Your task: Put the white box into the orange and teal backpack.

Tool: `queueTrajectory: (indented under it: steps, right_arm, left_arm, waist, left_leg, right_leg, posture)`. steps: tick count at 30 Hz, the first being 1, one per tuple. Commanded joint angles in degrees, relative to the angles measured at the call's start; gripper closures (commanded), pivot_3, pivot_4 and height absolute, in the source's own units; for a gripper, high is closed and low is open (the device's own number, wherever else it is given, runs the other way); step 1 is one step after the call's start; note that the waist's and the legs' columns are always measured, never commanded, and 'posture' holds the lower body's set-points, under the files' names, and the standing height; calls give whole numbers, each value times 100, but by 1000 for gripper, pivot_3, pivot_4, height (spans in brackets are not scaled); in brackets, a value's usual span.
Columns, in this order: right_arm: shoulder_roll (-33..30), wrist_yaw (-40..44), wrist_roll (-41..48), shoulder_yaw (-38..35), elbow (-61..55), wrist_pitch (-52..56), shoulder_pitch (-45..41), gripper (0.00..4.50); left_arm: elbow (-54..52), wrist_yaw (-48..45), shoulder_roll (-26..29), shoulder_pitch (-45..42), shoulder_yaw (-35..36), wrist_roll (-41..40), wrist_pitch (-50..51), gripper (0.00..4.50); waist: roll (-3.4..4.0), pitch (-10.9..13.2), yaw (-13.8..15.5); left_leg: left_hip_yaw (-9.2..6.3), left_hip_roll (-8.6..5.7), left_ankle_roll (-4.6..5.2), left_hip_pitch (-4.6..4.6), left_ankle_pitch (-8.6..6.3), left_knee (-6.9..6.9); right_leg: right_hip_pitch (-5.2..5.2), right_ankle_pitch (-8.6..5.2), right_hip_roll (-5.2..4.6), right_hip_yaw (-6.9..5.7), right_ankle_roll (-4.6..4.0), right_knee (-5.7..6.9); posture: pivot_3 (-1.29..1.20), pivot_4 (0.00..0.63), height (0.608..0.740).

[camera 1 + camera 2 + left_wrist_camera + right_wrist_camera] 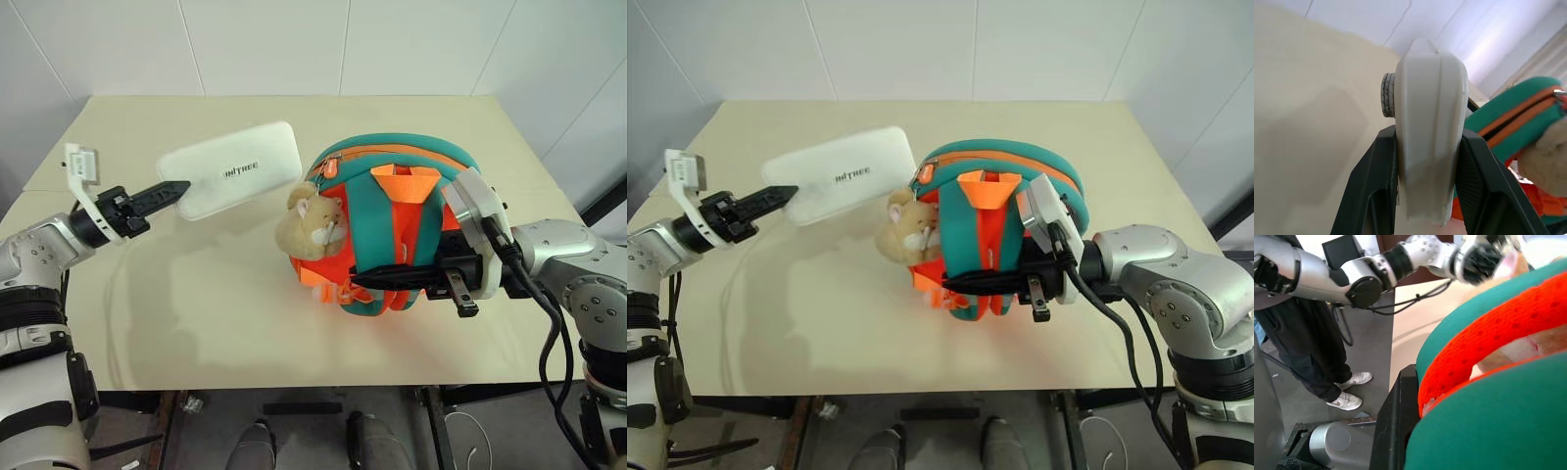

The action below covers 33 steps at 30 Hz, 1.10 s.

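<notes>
Left fingers (172, 192) clamp the smooth white box (231, 168); right fingers (364, 278) pinch the soft backpack (407, 220)

Bare tabletop (196, 294) extends left of, behind and in front of the orange and teal backpack (392, 215). The plush toy (312, 223) projects from the backpack's left side, just beyond the right-hand end of the raised white box (230, 168).

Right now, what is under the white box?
Bare table: the white box hangs in the air, pinched at one end by the left claw, beside the backpack. Its underside is hidden.
</notes>
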Motion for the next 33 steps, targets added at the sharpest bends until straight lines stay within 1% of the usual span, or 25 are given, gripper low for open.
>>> queueTrajectory:
  steps: [1, 7, 18, 26, 33]
  right_arm:
    - [-105, 69, -9, -144, -33, -131, 43, 4500]
    - [-167, 74, -72, -159, 107, -140, 121, 4500]
    - [-212, 129, -193, -148, 274, -158, 227, 4500]
    - [-193, 221, -322, -69, 406, -200, 201, 4500]
    - [-155, 352, -497, -4, 528, -267, 174, 4500]
  left_arm:
    - [-299, -474, 49, 2, 283, -132, -652, 3253]
    - [-434, -1251, 106, 121, 253, -169, -1060, 3253]
    - [-174, -2095, 279, -51, 240, -133, -1371, 3253]
    - [-53, -2607, 481, -49, -179, 80, -1521, 3253]
    - [-46, -2642, 792, -162, -862, -171, -1845, 3254]
  waist:
    - [0, 0, 0]
    - [0, 0, -3]
    - [0, 0, -4]
    - [0, 0, -6]
    - [0, 0, -4]
  left_leg:
    - [0, 0, 0, 0, 0, 3]
    - [1, 0, 1, 0, 0, 6]
    - [0, 1, 2, 0, -1, 12]
    - [0, 2, 3, 1, -1, 16]
    - [0, 2, 3, 1, -1, 18]
  right_leg:
    - [0, 0, 0, 0, 0, 2]
    - [0, 0, 0, 1, 0, 8]
    - [0, 0, 2, 1, -1, 14]
    - [0, 0, 3, 2, -1, 19]
    - [0, -1, 3, 3, -1, 22]
  posture:
    - [0, 150, 740]
    - [0, 150, 740]
    - [0, 150, 740]
    - [0, 150, 740]
    - [0, 150, 740]
